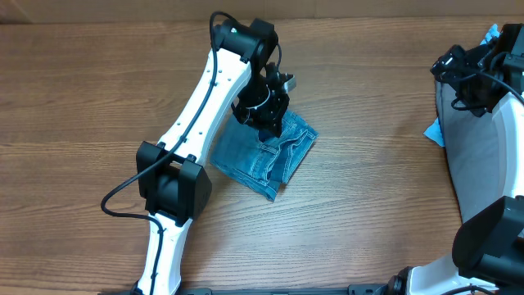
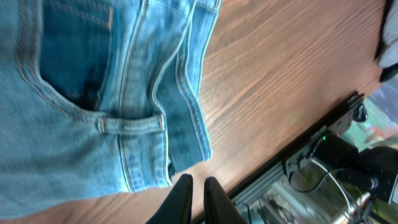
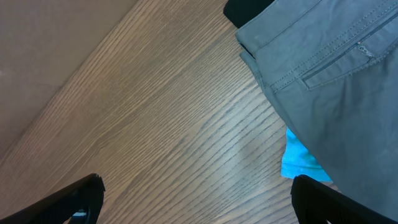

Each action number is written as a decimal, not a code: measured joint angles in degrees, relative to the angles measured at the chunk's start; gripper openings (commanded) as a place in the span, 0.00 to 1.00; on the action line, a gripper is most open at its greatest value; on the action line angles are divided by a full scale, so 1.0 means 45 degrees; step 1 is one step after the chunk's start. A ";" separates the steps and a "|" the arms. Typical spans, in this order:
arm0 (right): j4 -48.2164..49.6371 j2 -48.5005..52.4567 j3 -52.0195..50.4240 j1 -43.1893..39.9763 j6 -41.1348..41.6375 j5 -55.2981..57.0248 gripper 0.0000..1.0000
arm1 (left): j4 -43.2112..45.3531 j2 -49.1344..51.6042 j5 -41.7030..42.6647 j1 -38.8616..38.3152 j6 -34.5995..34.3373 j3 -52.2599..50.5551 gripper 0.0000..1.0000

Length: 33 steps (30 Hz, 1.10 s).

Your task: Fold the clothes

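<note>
- Denim jeans (image 1: pixel 266 156) lie folded into a compact bundle at mid-table (image 1: pixel 368 205), apparently finished.
- Left gripper (image 2: pixel 194 196) hovers at their edge, fingers almost together, gripping nothing.
- Right gripper (image 3: pixel 193 199) is spread wide over bare wood beside the grey shorts (image 3: pixel 329 81), probably the next garment.

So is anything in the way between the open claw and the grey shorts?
Nothing visible is. In the right wrist view, only bare table lies between the open right gripper and the grey shorts. A bright blue cloth peeks out at the shorts' edge.
</note>
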 measured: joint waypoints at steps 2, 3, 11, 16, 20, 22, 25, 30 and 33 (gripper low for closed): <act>0.0000 0.0000 0.0000 -0.0005 0.0000 0.0005 1.00 | -0.0015 0.0005 -0.0024 0.0000 0.0029 -0.0311 0.15; -0.0005 0.0000 0.0000 -0.0005 0.0000 0.0005 1.00 | -0.0015 0.0005 -0.0029 0.0000 0.0029 -0.0520 0.15; -0.0005 0.0000 0.0000 -0.0005 0.0005 0.0005 1.00 | 0.1812 0.0005 0.0136 -0.0087 0.0053 -0.4075 0.26; -0.0010 0.0000 0.0000 -0.0005 0.0000 0.0000 1.00 | 0.3759 0.0005 0.1059 -0.0097 0.0651 -0.6509 0.27; -0.0005 0.0000 0.0000 -0.0005 0.0005 0.0005 1.00 | 0.4537 -0.0005 0.1642 -0.0073 0.1025 -0.7461 0.13; -0.0010 0.0000 0.0000 -0.0005 0.0005 0.0005 1.00 | 0.4532 -0.0005 0.1758 -0.0015 0.1132 -0.7558 0.04; -0.0005 0.0000 0.0000 -0.0005 0.0000 0.0000 1.00 | 0.4269 -0.0005 0.1724 0.0097 0.1321 -0.7461 0.05; 0.0000 0.0000 0.0000 -0.0005 0.0000 0.0000 1.00 | 0.3167 0.0000 0.1273 0.0277 0.1506 -0.6003 0.12; -0.0005 0.0000 0.0000 -0.0005 0.0005 0.0000 1.00 | 0.2841 0.0000 0.0845 0.0471 0.1681 -0.4415 0.35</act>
